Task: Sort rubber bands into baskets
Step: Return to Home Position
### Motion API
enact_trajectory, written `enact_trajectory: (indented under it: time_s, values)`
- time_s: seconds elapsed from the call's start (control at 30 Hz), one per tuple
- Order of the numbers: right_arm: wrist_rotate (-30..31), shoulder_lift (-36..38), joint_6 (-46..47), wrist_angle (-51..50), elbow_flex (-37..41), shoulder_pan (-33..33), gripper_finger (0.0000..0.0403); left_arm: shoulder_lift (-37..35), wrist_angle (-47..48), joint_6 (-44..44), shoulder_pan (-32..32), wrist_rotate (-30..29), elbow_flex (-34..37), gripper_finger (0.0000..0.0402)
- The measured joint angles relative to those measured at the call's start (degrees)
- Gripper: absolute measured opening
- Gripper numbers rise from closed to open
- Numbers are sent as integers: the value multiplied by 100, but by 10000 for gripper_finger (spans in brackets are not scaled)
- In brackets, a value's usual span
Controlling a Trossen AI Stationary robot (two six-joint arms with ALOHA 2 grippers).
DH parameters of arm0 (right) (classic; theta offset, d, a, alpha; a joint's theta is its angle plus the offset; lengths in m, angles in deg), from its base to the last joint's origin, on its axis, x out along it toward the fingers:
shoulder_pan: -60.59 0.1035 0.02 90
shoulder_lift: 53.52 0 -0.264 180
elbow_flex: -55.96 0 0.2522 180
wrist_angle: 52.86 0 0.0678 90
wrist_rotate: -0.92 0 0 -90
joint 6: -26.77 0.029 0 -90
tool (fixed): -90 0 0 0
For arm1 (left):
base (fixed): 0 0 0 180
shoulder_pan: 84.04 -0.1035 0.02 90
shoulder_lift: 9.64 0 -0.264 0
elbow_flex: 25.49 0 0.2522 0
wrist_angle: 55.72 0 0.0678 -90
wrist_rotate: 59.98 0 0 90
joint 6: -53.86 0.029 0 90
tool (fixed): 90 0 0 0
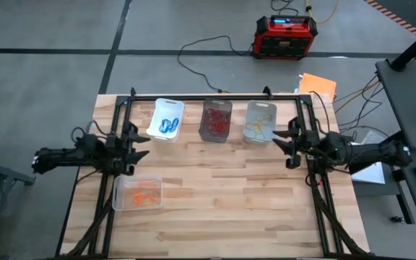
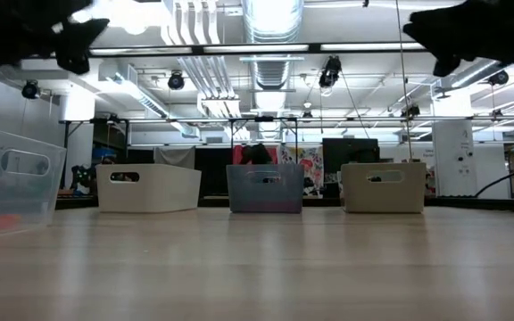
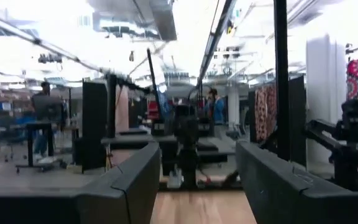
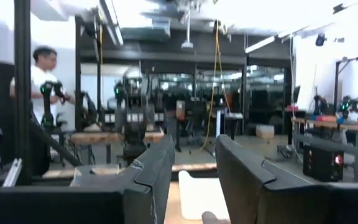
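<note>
Along the far edge of the table (image 1: 230, 202), three in a row: white basket (image 1: 157, 108) with blue rubber bands (image 1: 168, 124), dark basket (image 1: 207, 108) with red rubber bands (image 1: 217, 124), light grey basket (image 1: 261, 107) with yellowish rubber bands (image 1: 258, 131). Nearer, at left, a clear basket (image 1: 121, 196) with orange rubber bands (image 1: 144, 193). Left gripper (image 1: 137, 144) over the left edge, right gripper (image 1: 284, 148) over the right, left part open, right closing, both empty, well apart.

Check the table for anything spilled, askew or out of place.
Nothing looks spilled. Only the clear bin of orange bands sits alone near the left gripper, apart from the back row of three bins.
</note>
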Motion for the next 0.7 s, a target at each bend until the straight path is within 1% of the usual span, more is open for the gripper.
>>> enact_trajectory:
  time_s: [0.07,0.13,0.2,0.27,0.4,0.6,0.7]
  values:
    - [-4,508,5,-216,180,0,111,-12,-233,-33,4,-1,360,194]
    - [-10,1061,10,-377,404,2,106,-61,230,-109,4,-41,367,194]
    - [4,1520,1,-883,414,0,101,-45,570,-211,4,-83,355,194]
    - [21,1487,-54,-1263,417,4,97,-44,777,-347,4,-78,379,194]
    - [185,1205,13,-1376,415,0,88,43,784,-1012,10,-94,392,194]
    - [199,814,1542,-2124,415,2,80,188,762,-1063,11,-94,393,194]
    - [201,637,1967,-2394,417,2,80,244,780,-1063,11,-94,395,194]
